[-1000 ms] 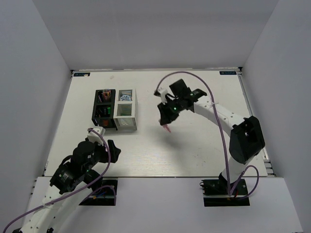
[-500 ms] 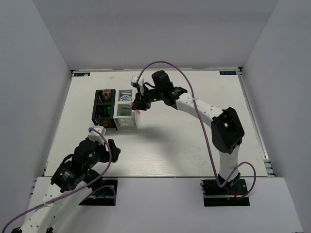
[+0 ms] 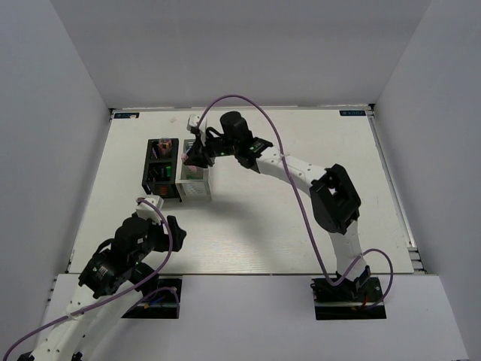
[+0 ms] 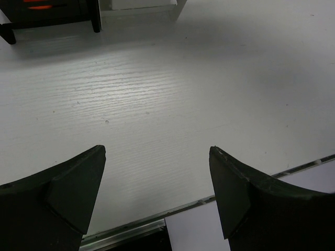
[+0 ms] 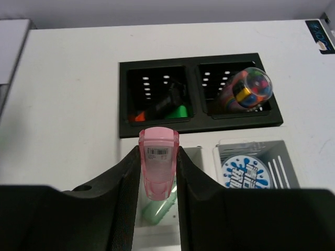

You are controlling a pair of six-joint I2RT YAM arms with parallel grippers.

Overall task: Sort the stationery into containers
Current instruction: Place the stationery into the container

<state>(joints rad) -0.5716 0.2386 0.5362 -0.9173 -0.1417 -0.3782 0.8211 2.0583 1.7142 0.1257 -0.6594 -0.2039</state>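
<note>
My right gripper (image 5: pixel 158 157) is shut on a translucent pink capsule-like piece (image 5: pixel 158 170). It holds the piece over the near compartment of the white organiser (image 5: pixel 207 151), where a green capsule piece (image 5: pixel 156 213) lies. A blue-white roll (image 5: pixel 245 170) fills the white organiser's other compartment. The black organiser (image 5: pixel 199 126) holds markers with an orange cap (image 5: pixel 138 116) and a green cap (image 5: pixel 180 111), and a multi-coloured roll (image 5: pixel 248 89). No pink-capped marker shows. In the top view my right gripper (image 3: pixel 194 156) hangs over the white organiser (image 3: pixel 194 188). My left gripper (image 3: pixel 174 232) is open and empty.
The black organiser (image 3: pixel 161 169) and the white one stand side by side at the table's left middle. In the left wrist view my open gripper (image 4: pixel 157 151) hovers over bare table by the front edge (image 4: pixel 157 222). White walls enclose the table.
My right arm has swung left from the middle of the table to above the white organiser, carrying the pink piece. My left arm has not moved.
</note>
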